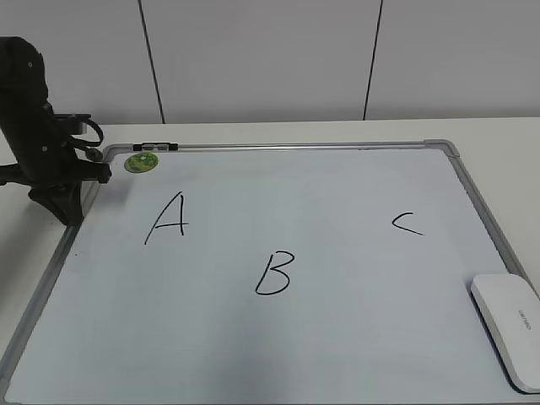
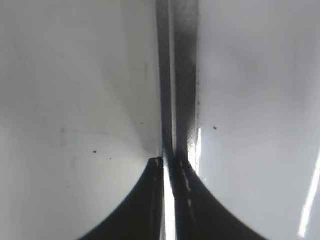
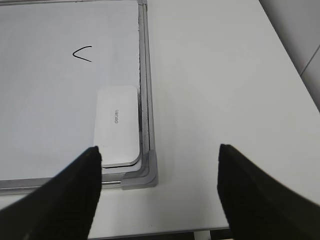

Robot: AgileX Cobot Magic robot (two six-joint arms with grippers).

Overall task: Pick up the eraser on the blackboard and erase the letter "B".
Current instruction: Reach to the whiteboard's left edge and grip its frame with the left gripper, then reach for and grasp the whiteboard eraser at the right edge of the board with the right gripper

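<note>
On the worktop (image 1: 506,135), seen from outside, the blackboard (image 1: 460,173) lies flat and fills most of the view; the B (image 1: 274,273) sits near its middle, with the A (image 1: 167,218) up to its left and the C (image 1: 406,223) well off to its right; the eraser (image 1: 509,326) rests on the board at its near right edge, well apart from the B; a green magnet (image 1: 141,162) sits by the top frame; my left pincer (image 1: 67,201) stands at the board's left edge, its tips down by the frame; my right arm is not in this view at all.

From my left wrist I see only the two fingers closed together, with a thin bright sliver between them, nothing held, and the frame's grey strip running straight ahead; none of the letters show here.

From my right wrist the right pincer (image 3: 157,192) is spread wide and empty, hanging above the board's corner (image 3: 145,170); the eraser (image 3: 117,125) lies just beside the frame, long axis along it, near that corner, with the C (image 3: 82,53) beyond; this view alone shows how tightly the eraser hugs the frame.

I judge the eraser light, stiff and smooth, so likely slippery; I would grip it across its short width at mid-length, though the frame side leaves little room for a finger.
</note>
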